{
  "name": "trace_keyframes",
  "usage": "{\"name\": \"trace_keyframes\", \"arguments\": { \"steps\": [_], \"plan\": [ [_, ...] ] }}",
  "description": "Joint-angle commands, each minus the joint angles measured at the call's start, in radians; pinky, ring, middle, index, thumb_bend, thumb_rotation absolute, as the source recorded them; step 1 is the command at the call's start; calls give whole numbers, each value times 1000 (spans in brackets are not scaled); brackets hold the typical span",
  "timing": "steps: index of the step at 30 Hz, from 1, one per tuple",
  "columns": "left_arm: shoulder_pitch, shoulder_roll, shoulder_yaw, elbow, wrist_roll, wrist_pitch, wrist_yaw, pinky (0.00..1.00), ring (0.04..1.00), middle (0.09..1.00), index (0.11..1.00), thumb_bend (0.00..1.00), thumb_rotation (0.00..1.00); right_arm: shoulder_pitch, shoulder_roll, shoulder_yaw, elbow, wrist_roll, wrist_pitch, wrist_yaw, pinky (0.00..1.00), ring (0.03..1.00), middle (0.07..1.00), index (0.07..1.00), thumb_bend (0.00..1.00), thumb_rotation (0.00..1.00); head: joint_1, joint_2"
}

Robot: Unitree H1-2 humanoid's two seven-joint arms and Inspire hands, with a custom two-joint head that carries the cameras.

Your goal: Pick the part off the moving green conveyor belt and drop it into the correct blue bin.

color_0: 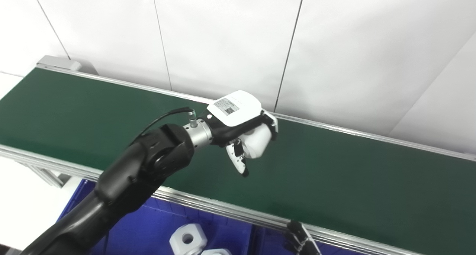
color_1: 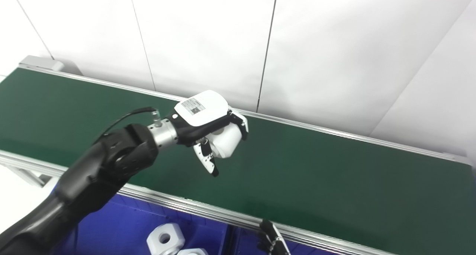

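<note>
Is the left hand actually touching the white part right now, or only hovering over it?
Touching. In the left eye view the left hand has its fingers wrapped around the white part, raised above the green belt.

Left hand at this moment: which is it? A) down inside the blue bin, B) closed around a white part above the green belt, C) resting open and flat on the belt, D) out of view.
B: the left hand has its fingers wrapped around a white part and is above the green belt, not in the blue bin below.
</note>
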Motion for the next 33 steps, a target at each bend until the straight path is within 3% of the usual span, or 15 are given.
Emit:
{"name": "trace_keyframes", "arguments": {
  "steps": [1,4,7,10,16,22,28,33],
  "plan": [
    [35,18,34,-79,-20,35,-12,278,352,450,511,519,0,11,-13,-4,-62,15,21,14,882,905,928,942,880,1000,-1,1],
    [102,19,63,-161,-7,61,-42,240,313,430,519,518,0,14,-39,-18,-112,38,61,22,878,900,925,945,859,1000,59,54],
    [194,17,93,-226,-4,75,-45,213,294,422,521,517,0,9,-69,-37,-151,74,101,36,864,889,918,937,847,1000,90,75],
    [295,5,116,-288,31,104,-72,210,293,430,519,518,0,-5,-100,-60,-178,111,134,48,842,876,911,922,855,987,168,109],
    [419,14,154,-345,78,124,-116,172,244,424,518,516,0,-23,-135,-97,-206,170,173,64,810,847,887,893,864,955,257,132],
    [510,25,220,-344,67,97,-73,223,306,442,512,519,0,-36,-158,-129,-193,233,202,85,805,839,879,874,884,922,313,125],
    [559,7,243,-323,126,75,-38,181,252,412,512,517,0,-45,-172,-152,-164,265,193,108,795,836,875,875,873,909,374,83],
    [622,-45,239,-272,242,35,82,215,276,439,514,519,0,-43,-187,-171,-133,277,185,133,810,844,886,895,902,908,439,36]
  ]
}}
